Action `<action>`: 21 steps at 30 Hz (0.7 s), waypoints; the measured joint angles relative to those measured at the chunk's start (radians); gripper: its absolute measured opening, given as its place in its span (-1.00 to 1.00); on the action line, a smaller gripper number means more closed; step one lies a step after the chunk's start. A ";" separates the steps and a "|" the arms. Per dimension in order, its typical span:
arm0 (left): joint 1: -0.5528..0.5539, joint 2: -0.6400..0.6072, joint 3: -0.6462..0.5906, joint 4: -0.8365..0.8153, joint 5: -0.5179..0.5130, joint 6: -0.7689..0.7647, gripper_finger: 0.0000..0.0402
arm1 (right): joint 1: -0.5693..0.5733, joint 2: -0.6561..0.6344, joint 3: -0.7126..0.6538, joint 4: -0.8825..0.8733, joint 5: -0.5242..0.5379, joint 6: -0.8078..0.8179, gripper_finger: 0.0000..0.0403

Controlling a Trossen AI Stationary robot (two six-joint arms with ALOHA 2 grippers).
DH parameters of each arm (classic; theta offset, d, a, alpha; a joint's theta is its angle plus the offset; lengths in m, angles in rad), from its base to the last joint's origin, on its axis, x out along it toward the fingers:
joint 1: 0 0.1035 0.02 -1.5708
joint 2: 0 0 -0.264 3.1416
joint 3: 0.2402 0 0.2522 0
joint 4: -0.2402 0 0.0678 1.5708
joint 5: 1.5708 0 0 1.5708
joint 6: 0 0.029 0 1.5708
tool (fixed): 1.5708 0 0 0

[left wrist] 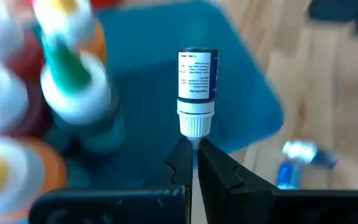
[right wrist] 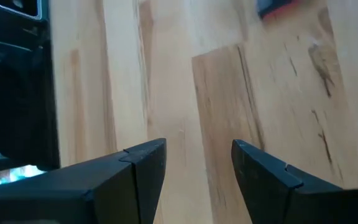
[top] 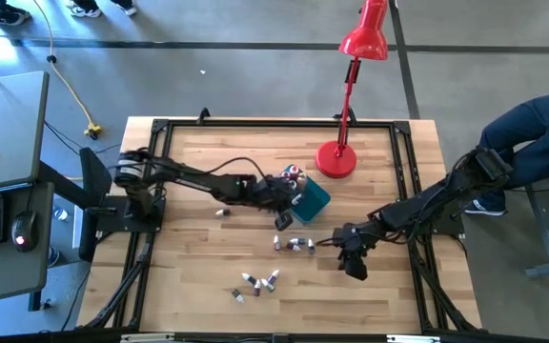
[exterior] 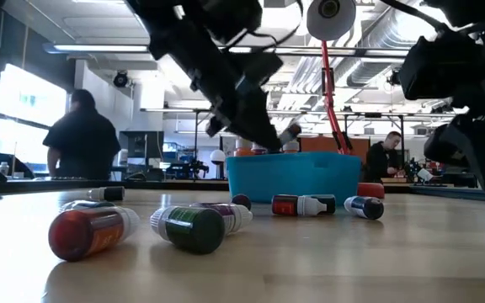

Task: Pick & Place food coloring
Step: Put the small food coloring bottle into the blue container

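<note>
While my left gripper (left wrist: 194, 152) hangs over the teal tub (top: 315, 200) near the middle of the table (top: 189, 286), its fingers are pinched on the white cap of a small dark-labelled dropper bottle (left wrist: 196, 87), which sits above the tub's blue interior, so I judge this one is about to be dropped in. From the left wrist view I can see several bottles already inside the tub (left wrist: 142, 112), blurred but showing white caps with green, red and orange-yellow bodies (left wrist: 73, 68), so part of the job looks done. Plenty is left on the wood, though: a short row of bottles (top: 295, 245) lies just in front of the tub, another small cluster (top: 255, 282) lies nearer the table's front edge, and one stray pale bottle (top: 222, 211) rests apart toward the left arm's side. At table height I can pick out a red bottle (exterior: 91, 231) and a green bottle (exterior: 196, 227) lying on their sides close to the camera, with more lying against the tub's foot (exterior: 310, 204). My right gripper (top: 354, 259) hovers low over bare wood just beside the row, its fingers (right wrist: 138, 168) parted and holding nothing. I would put the task at roughly halfway.
</note>
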 joint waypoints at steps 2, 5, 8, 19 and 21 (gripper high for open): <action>0.000 0.030 0.033 -0.013 -0.009 0.000 -0.98 | 0.000 0.000 0.000 0.008 0.002 0.000 -0.12; 0.001 0.064 0.081 -0.044 -0.012 0.022 -0.95 | 0.000 0.000 0.000 0.010 0.006 0.000 -0.12; 0.001 0.094 0.125 -0.070 -0.013 0.053 -0.84 | 0.000 0.000 0.000 0.014 0.007 0.001 -0.12; -0.002 0.070 0.314 -0.477 0.068 0.107 -0.48 | 0.000 0.000 0.000 0.055 0.154 -0.056 -0.12; -0.002 0.038 0.403 -0.732 0.086 0.122 -0.50 | -0.001 0.000 0.000 0.094 0.283 -0.132 -0.12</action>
